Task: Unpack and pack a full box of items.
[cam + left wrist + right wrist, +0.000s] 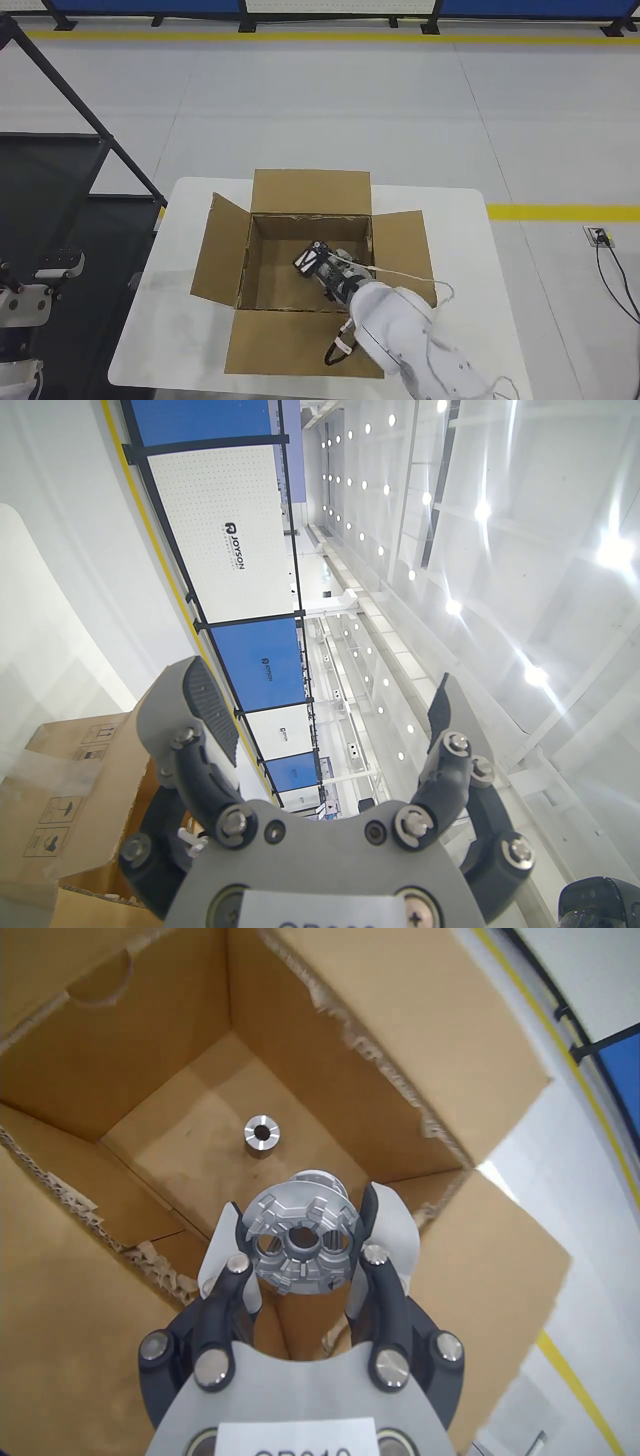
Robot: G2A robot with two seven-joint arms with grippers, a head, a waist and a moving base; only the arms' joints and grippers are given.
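Note:
An open cardboard box stands on the white table with all its flaps folded out. My right gripper is shut on a round grey metal part with spokes and a centre hole, held over the box's inside near its right wall. In the top view the same right gripper is held over the opening at about the box's rim. A small silver metal cylinder stands on the box floor beyond the held part. My left gripper is open with nothing between its fingers, pointing up toward the ceiling beside a box flap.
The box flaps cover much of the table around the opening. A dark metal frame stands off the table's left side. Bare table shows to the right of the box.

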